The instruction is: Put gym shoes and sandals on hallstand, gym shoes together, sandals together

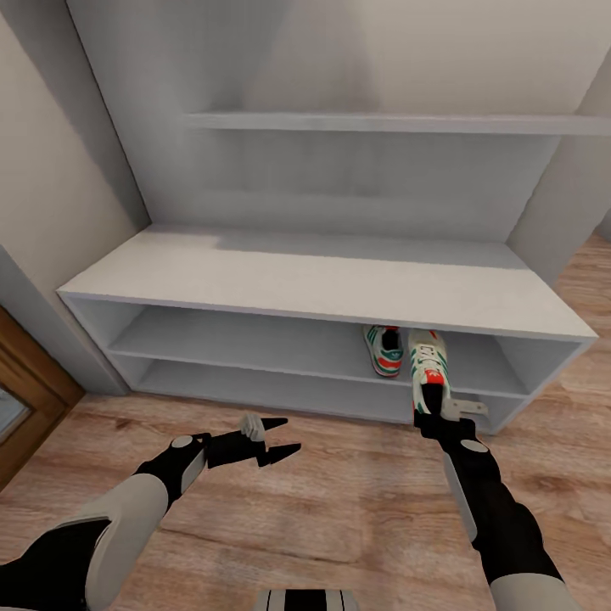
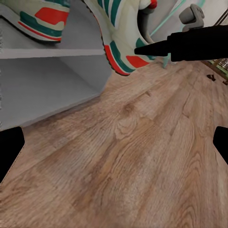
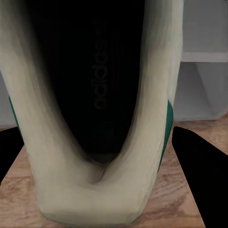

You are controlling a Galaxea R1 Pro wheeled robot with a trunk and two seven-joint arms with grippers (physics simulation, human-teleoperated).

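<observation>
Sliding the second sneaker (image 1: 427, 363) onto the rack's (image 1: 322, 276) middle shelf.
Right gripper (image 1: 434, 413) grips its heel; push straight in beside the first sneaker (image 1: 383, 350); left gripper (image 1: 278, 438) hangs open, empty.

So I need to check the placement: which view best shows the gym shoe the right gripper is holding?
The head view: the held gym shoe pokes toe-first into the hallstand, beside its mate. The left wrist view shows its heel; the right wrist view shows its opening.

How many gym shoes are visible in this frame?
2. One gym shoe sits on the hallstand's middle shelf. The other gym shoe is beside it, held at its heel by the right gripper. More may be hidden off-frame.
</observation>
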